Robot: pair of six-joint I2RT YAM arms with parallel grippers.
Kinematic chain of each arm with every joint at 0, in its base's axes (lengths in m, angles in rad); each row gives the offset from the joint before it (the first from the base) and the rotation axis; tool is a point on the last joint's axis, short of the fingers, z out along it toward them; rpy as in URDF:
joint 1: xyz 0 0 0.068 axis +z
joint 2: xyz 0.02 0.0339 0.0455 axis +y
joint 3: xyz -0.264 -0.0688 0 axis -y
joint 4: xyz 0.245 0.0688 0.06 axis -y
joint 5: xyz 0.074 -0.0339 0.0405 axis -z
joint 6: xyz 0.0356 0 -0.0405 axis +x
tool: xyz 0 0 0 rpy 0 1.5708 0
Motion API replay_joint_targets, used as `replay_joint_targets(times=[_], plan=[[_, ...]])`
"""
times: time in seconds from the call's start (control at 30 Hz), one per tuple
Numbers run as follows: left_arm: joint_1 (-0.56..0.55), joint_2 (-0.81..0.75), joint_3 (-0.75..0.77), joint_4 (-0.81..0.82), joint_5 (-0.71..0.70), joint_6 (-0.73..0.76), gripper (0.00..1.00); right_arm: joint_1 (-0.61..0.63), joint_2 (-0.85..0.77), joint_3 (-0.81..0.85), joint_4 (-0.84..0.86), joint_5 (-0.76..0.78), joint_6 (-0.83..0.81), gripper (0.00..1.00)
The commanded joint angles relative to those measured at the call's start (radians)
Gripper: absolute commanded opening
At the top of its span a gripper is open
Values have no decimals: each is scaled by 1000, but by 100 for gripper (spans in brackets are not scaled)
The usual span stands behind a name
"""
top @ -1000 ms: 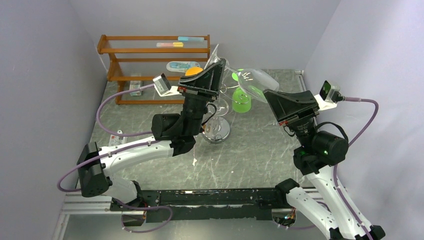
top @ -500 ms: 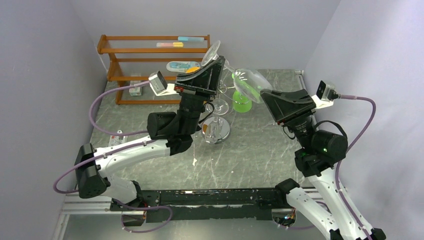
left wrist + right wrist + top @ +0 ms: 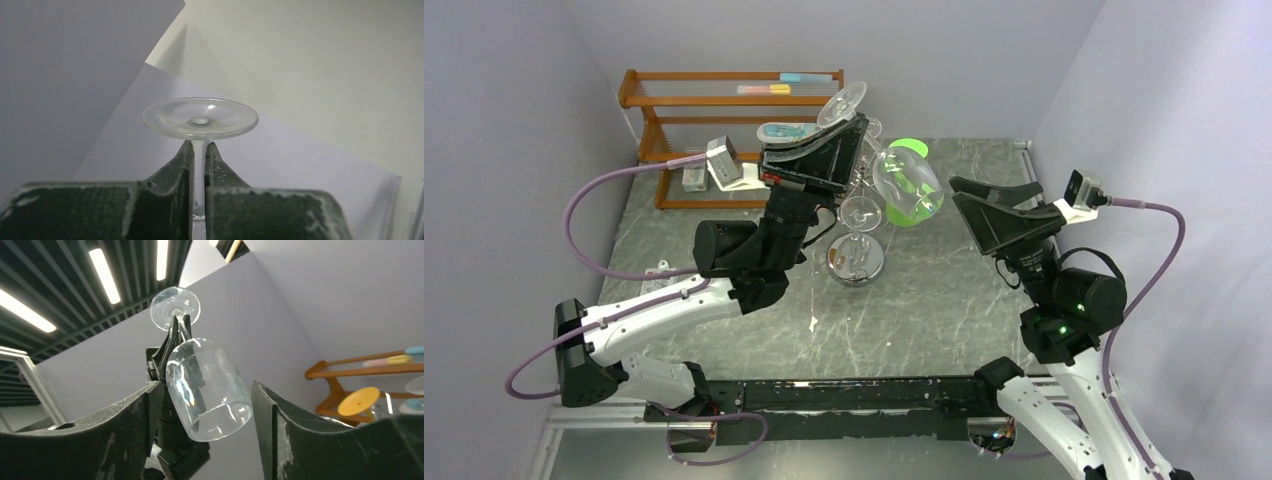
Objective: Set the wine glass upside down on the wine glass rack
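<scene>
While my left gripper point(image 3: 200, 150) pinches the wine glass point(image 3: 906, 185) stem — bowl down, one o'clock of the wine glass rack point(image 3: 856, 262) — right gripper point(image 3: 206, 390) spread, I fear its tilt clipping a wire arm.

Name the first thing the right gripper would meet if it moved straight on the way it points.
Most likely the wine glass: its bowl hangs straight ahead, framed between the open fingers of the right gripper, though depth is unclear.
</scene>
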Motion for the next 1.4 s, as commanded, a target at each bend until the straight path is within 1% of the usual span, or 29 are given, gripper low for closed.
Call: replay_joint_targets(times=[0.0, 0.1, 0.17, 0.27, 0.37, 0.47, 0.53, 0.63, 0.73, 0.87, 0.97, 1.1, 1.37], plan=[[1, -38, 43, -102, 43, 76, 5, -4, -54, 15, -147, 43, -91, 73], [1, -51, 50, -183, 75, 97, 5, -4, -75, 39, -235, 62, -168, 79], [1, -62, 56, -243, 101, 107, 5, -4, -73, 66, -295, 56, -230, 81], [1, -79, 61, -332, 153, 116, 5, -5, -46, 137, -386, 7, -354, 82], [0, -96, 65, -417, 210, 124, 5, -5, 1, 219, -465, -103, -469, 82], [1, -110, 56, -466, 264, 130, 5, -5, 46, 272, -480, -269, -549, 82], [0, -116, 54, -501, 297, 136, 5, -4, 72, 292, -470, -365, -567, 81], [1, -126, 38, -520, 350, 139, 5, -5, 100, 309, -450, -450, -563, 77], [1, -136, 9, -501, 396, 136, 5, -4, 122, 316, -433, -484, -543, 71], [0, -134, -7, -501, 457, 134, 5, -5, 161, 342, -456, -531, -536, 61], [0, -125, -10, -504, 505, 131, 5, -4, 178, 343, -449, -570, -525, 60], [0, -115, -14, -506, 526, 128, 5, -5, 186, 334, -424, -610, -503, 57], [0, -104, -11, -513, 522, 130, 5, -5, 187, 298, -380, -658, -474, 34]])
